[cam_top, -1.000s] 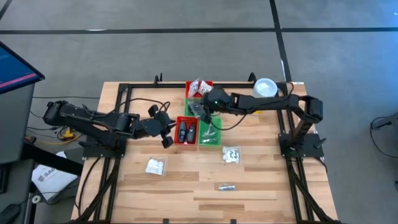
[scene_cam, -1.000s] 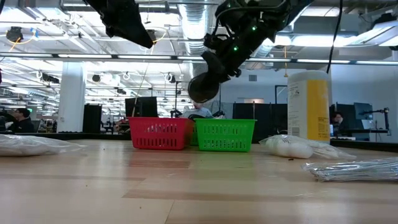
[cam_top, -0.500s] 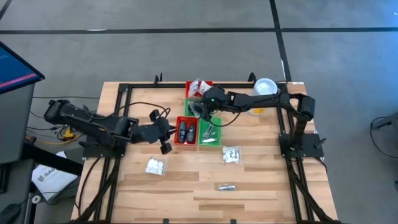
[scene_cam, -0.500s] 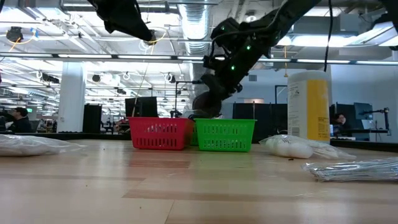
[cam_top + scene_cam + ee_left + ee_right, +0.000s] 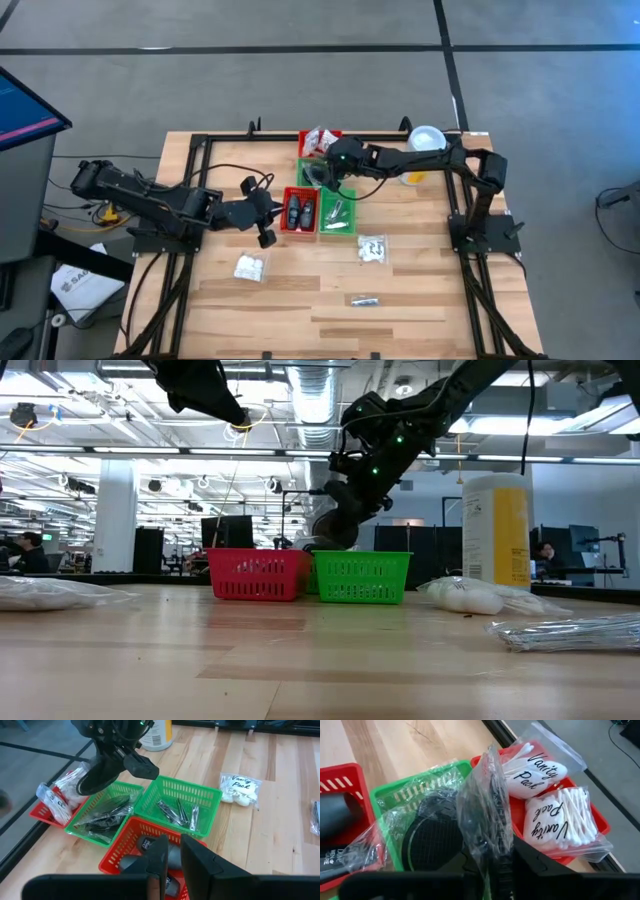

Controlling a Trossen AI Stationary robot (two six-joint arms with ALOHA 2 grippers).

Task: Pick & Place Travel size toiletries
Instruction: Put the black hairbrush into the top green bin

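I see a dark round item in a clear crinkly bag [image 5: 470,827] pinched between my right hand's [image 5: 322,176] fingers, hanging over the far green basket [image 5: 405,795] beside the red basket of Vanity Pack sachets [image 5: 545,820]. My left hand [image 5: 266,232] hovers just beside the near red basket [image 5: 300,210] holding dark bottles; its fingers sit nearly together, gripping nothing.

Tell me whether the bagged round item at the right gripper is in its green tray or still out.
Not fully in: the bagged round item hangs over the green tray, its plastic pinched in the right gripper.
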